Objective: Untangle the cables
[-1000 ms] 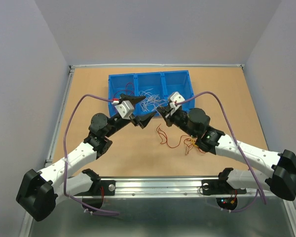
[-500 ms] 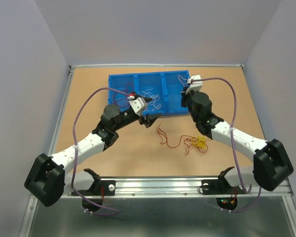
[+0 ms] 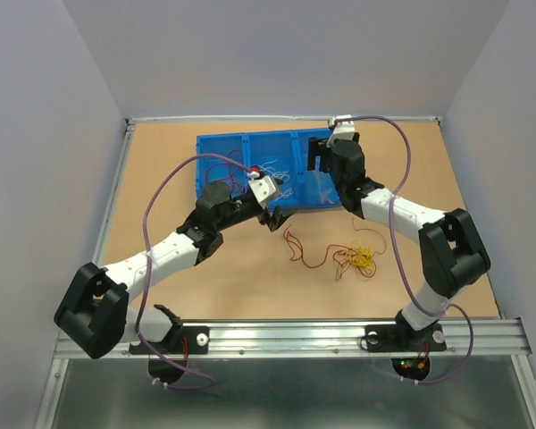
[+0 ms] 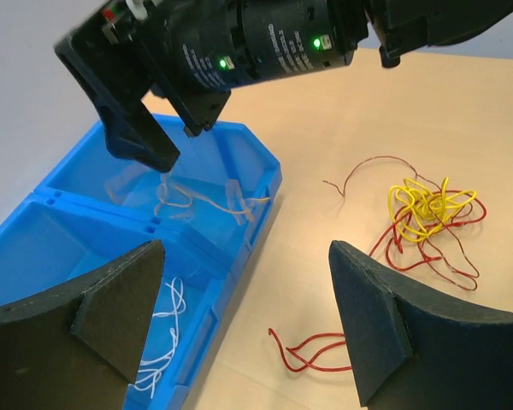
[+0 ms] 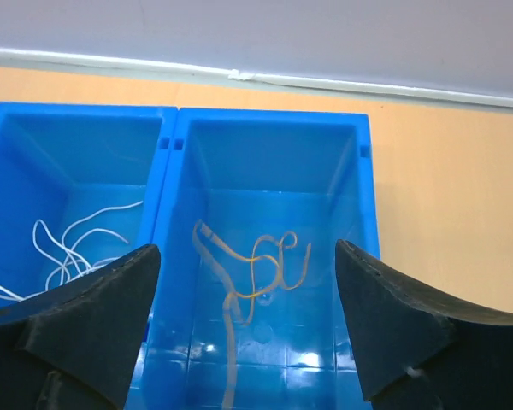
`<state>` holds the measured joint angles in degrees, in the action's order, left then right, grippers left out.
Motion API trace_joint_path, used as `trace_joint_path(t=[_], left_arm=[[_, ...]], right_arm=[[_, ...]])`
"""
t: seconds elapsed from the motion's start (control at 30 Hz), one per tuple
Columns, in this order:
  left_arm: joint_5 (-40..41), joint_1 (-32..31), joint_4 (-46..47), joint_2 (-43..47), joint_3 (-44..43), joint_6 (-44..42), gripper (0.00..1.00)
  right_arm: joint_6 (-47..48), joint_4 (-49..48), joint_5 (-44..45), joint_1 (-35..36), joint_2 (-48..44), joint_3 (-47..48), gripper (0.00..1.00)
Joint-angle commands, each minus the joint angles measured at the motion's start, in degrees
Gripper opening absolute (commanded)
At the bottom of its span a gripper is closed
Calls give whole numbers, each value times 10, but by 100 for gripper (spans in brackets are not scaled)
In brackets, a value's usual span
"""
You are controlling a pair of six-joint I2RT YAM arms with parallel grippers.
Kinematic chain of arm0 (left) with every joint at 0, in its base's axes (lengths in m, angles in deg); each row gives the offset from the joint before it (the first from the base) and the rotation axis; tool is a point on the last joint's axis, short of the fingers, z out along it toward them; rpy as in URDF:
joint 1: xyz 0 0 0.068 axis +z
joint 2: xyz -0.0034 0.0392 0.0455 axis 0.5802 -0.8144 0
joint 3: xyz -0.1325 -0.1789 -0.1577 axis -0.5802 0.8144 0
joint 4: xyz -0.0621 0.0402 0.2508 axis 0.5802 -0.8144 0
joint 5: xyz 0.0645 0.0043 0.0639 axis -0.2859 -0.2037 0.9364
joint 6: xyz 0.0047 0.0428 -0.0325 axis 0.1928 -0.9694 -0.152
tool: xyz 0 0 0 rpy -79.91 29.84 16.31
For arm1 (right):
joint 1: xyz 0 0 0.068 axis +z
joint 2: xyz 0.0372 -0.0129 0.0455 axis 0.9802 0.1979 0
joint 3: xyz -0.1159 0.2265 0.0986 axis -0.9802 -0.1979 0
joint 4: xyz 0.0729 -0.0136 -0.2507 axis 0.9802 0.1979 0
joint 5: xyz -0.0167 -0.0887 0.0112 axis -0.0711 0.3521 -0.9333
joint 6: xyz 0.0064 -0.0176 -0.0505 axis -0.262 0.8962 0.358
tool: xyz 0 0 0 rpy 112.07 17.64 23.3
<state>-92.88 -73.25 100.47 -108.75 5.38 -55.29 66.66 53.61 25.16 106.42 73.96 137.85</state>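
Grippers both apart: left gripper (image 4: pixel 246 260) hovers empty at the blue bin (image 3: pixel 216 140) front, right gripper (image 5: pixel 245 254) has just let go over the right compartment where a clear wire (image 5: pixel 258 272) now lies, red-yellow tangle (image 3: pixel 361 259) on the table (image 3: pixel 161 179) still to separate.

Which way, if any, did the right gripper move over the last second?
Yes: the right gripper moved from the near edge of the blue bin to over its right-hand compartment.

The top camera looks down from behind over the whole table (image 3: pixel 161 179), while both wrist cameras look closely at the blue bin (image 5: pixel 265 115), which all views share.
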Motion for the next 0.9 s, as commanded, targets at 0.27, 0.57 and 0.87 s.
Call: trace_joint_path(t=[0.27, 0.57, 0.87], left_arm=[[18, -27, -37, -26, -59, -40, 89], [63, -65, -79, -56, -84, -70, 89], [142, -63, -30, -25, -51, -58, 88]], right_arm=[[-49, 5, 11, 0, -147, -48, 92], [-71, 162, -76, 0, -209, -78, 83], [-96, 297, -108, 1, -102, -12, 79]])
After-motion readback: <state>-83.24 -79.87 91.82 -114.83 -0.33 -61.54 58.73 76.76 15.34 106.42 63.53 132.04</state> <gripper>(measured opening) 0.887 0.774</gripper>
